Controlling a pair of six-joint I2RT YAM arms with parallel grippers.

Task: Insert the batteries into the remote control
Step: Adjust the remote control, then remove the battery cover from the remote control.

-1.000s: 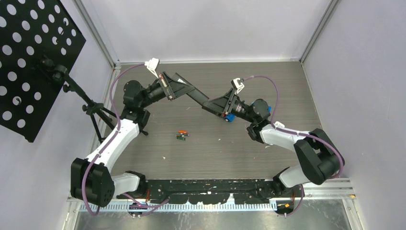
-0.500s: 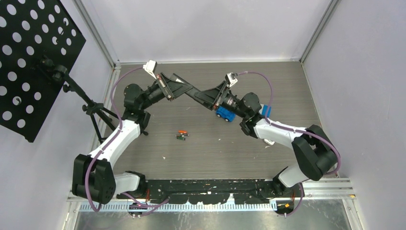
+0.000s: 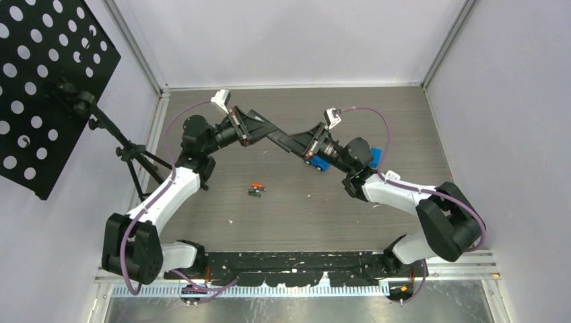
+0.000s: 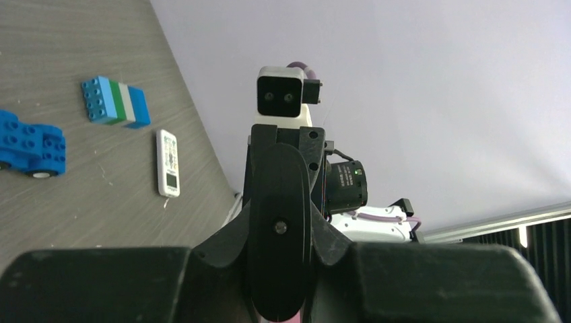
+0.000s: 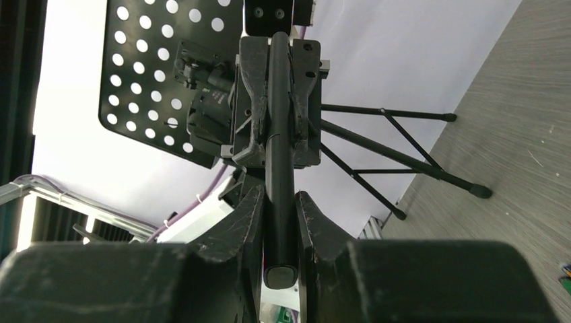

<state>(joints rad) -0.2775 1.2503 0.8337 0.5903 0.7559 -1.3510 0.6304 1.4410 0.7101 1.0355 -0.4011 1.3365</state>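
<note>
A long black remote control (image 3: 279, 139) hangs in the air between both arms, over the back of the table. My left gripper (image 3: 259, 128) is shut on its left end; in the left wrist view the remote control (image 4: 279, 195) runs up from between the jaws of my left gripper (image 4: 279, 235). My right gripper (image 3: 297, 144) is shut on the other end, its fingers pressed on both sides of the remote control (image 5: 278, 134), which passes through my right gripper (image 5: 279, 202). The batteries lie loose on the table: an orange-red one (image 3: 256, 186) and dark ones (image 3: 254, 193) beside it.
A blue toy car (image 3: 316, 161) and a blue block stack (image 3: 377, 156) sit under the right wrist. A small white remote (image 4: 168, 163) lies near them. A tripod (image 3: 131, 153) carrying a perforated black board (image 3: 47, 81) stands at the left wall.
My right gripper has closed from wide open onto the black remote's end. Both wrists have shifted slightly; the left one still holds the remote.
</note>
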